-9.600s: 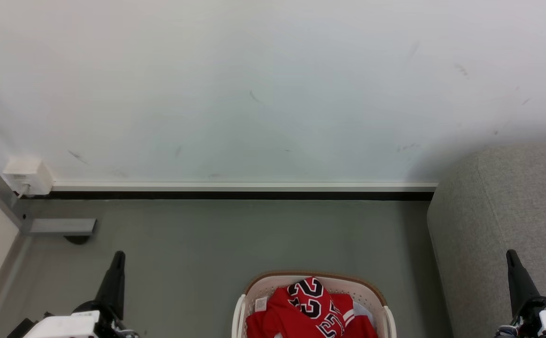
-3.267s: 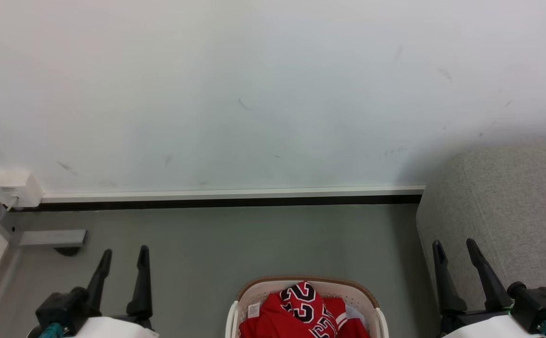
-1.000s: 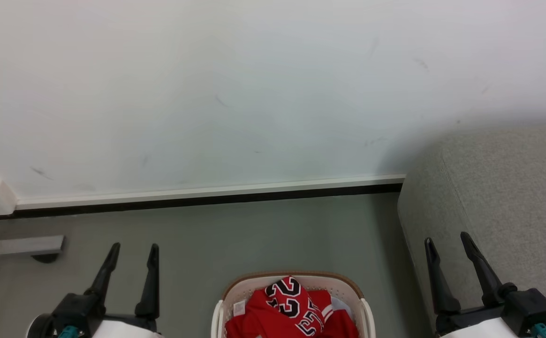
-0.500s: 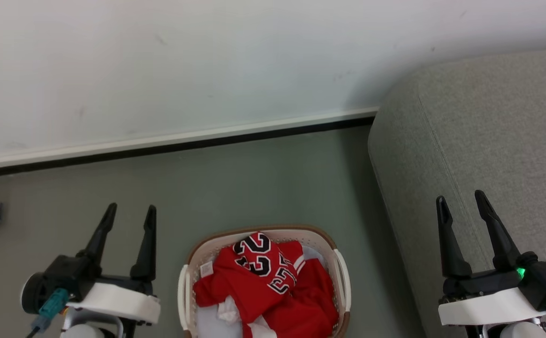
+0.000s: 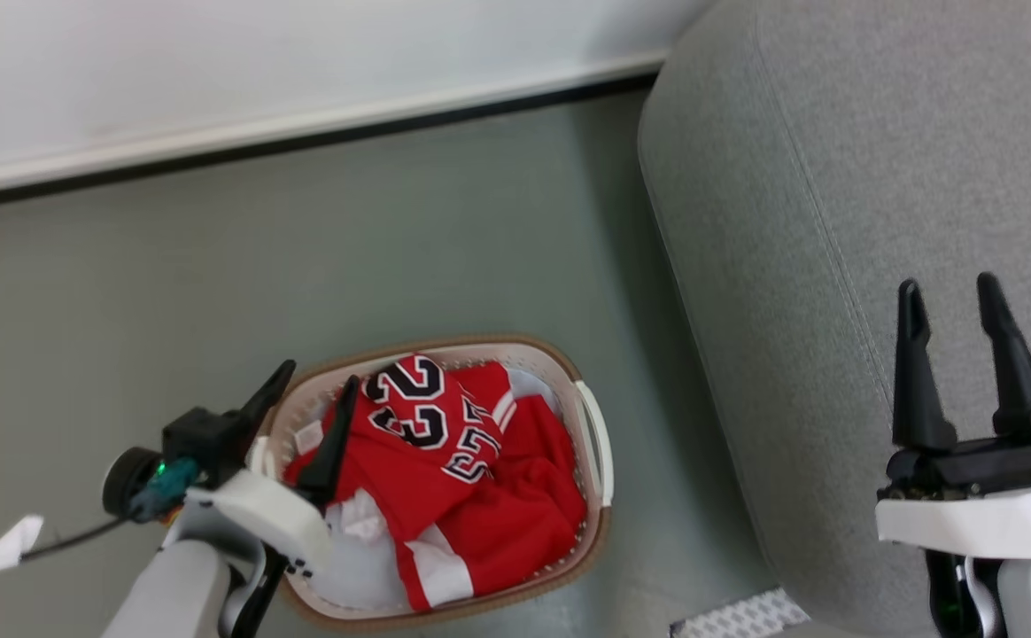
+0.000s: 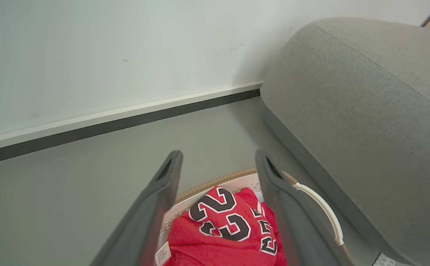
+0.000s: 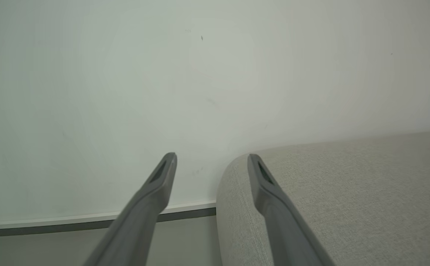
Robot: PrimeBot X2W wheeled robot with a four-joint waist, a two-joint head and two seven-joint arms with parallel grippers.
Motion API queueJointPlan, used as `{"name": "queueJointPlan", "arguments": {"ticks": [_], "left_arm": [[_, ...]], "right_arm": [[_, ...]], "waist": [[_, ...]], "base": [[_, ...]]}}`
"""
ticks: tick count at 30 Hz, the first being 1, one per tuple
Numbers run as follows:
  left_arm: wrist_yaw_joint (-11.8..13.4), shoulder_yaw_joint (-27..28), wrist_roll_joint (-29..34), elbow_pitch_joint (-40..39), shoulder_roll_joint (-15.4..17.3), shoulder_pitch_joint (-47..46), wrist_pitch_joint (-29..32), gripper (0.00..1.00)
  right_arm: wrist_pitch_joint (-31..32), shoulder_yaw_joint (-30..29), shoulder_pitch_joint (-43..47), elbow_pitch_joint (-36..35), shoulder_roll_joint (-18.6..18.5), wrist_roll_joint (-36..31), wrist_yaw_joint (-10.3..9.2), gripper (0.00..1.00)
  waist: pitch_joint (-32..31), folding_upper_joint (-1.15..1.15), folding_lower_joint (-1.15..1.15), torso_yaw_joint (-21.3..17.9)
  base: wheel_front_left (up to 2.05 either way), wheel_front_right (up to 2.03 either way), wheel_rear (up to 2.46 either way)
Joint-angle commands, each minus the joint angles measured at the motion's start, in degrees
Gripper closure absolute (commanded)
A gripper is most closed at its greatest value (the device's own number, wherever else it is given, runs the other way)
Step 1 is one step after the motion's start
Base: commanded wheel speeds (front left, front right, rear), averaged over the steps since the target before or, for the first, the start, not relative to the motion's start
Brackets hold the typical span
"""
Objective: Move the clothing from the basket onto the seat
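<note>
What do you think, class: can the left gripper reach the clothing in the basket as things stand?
Probably yes: the left gripper hangs open over the basket's edge, and the clothing lies uncovered on top, nothing between.

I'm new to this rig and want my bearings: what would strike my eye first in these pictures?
The bright red jerseys with black-and-white numbers, heaped in the basket at the head view's lower middle. To its right looms the big grey seat. The open left end effector hangs at the basket's left side, the open right end effector over the seat.
</note>
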Motion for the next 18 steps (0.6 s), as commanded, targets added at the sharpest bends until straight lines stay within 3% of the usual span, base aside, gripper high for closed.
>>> {"name": "queueJointPlan", "arguments": {"ticks": [1,8,18], "left_arm": [[0.11,-1.06,-0.87,0.91,0.91,-1.75,0.71,0.0],[0.11,-10.13,-6.28,6.4,4.07,-7.73,7.2,0.0],[0.11,-21.61,-9.05,11.42,8.63,-14.96,14.47,0.0]], "right_arm": [[0.04,-0.31,-1.17,-0.64,-0.17,0.59,-0.12,0.0],[0.04,-0.93,-3.78,-3.82,-0.15,3.37,-0.12,0.0],[0.04,-0.61,-4.56,-7.44,-0.14,6.77,-0.12,0.0]], "waist": [[3.34,0.0,-0.01,-1.86],[9.14,0.0,-0.01,-4.42],[16.15,0.0,-0.01,-8.26]], "base": [[0.0,0.0,0.0],[0.0,0.0,0.0],[0.0,0.0,0.0]]}}
